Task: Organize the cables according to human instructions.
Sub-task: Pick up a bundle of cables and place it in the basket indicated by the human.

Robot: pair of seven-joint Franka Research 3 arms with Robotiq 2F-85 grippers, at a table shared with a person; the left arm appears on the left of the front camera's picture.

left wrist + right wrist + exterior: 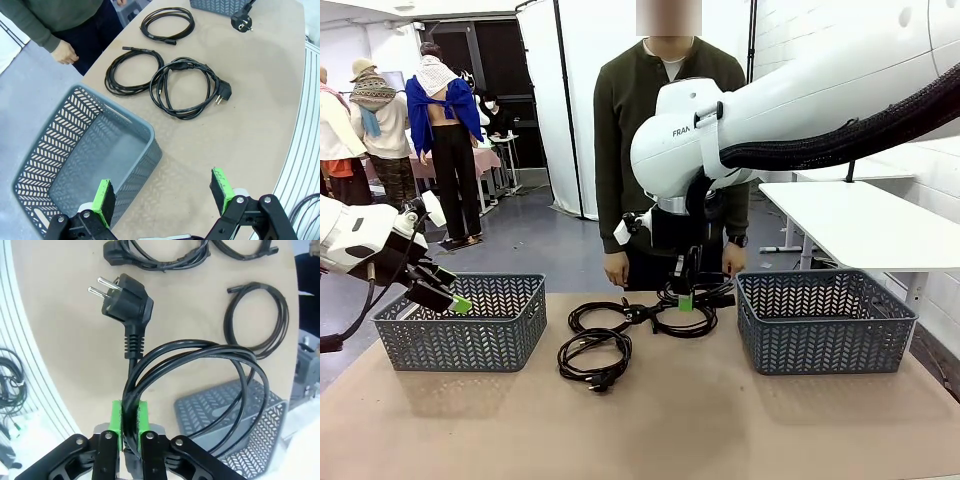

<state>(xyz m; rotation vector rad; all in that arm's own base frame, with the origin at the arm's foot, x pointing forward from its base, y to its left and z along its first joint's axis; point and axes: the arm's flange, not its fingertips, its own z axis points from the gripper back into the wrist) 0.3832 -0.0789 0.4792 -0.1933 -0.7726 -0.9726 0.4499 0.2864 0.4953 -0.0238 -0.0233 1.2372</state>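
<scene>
One cable (200, 352) sits pinched between the pads of the right gripper (129, 432), plug at 12 o'clock — the grey basket (200, 415) lies at 3 o'clock, under the loop. Left gripper (161, 181) hangs spread and empty over the other basket (60, 150). Its wrist view separates three loose coils (185, 92) toward 12 o'clock — the front view overlaps them.

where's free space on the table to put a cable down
The wide near strip of table, in front of both baskets, is bare, as is the patch between the nearest coil and the right basket. The left basket is empty. The far middle is crowded: two more coils lie there and the right gripper holds a fourth cable.
</scene>
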